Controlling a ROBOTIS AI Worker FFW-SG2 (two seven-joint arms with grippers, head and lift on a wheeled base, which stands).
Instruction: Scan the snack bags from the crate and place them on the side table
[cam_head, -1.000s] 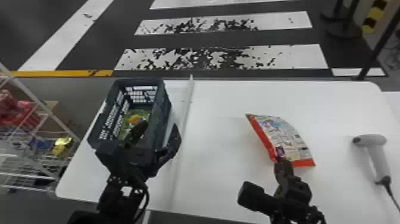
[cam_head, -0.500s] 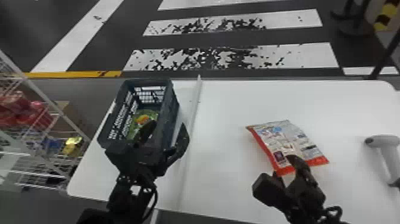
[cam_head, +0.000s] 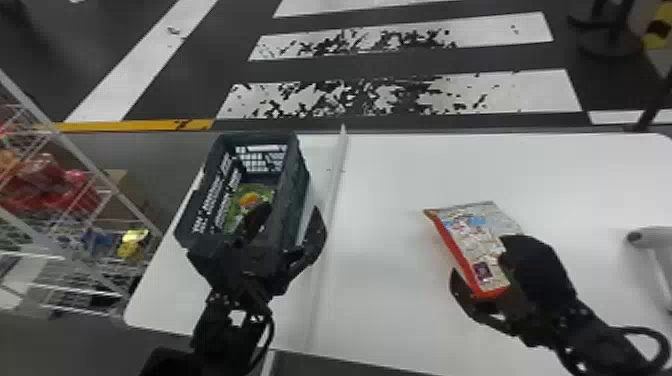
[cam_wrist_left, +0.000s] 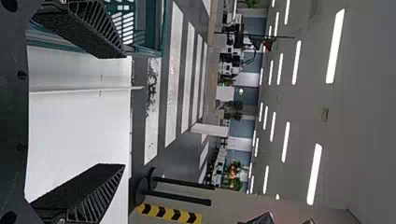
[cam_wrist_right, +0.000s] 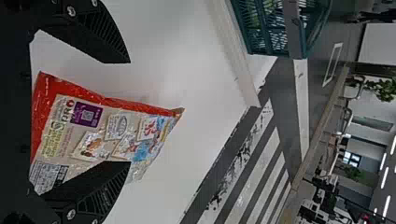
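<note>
A red-edged snack bag (cam_head: 475, 245) lies on the white table right of centre. My right gripper (cam_head: 475, 265) is open at its near end, one finger overlapping the bag; in the right wrist view the bag (cam_wrist_right: 102, 126) extends between the spread fingers of the right gripper (cam_wrist_right: 130, 112). The dark crate (cam_head: 295, 200) at the table's left holds a green snack bag (cam_head: 255, 197). My left gripper (cam_head: 287, 225) is open at the crate's near right side, partly hiding it; the left wrist view shows the left gripper (cam_wrist_left: 125, 111) with nothing between its fingers.
A white scanner (cam_head: 652, 250) rests at the table's right edge. A raised strip (cam_head: 332, 200) runs along the white table (cam_head: 390, 310) beside the crate. A wire rack (cam_head: 75, 165) with packages stands at the left, past the table's edge.
The head view has shifted slightly. My right gripper has moved and turned around the bag's near end, its fingers now wide apart. The left gripper keeps its place by the crate.
</note>
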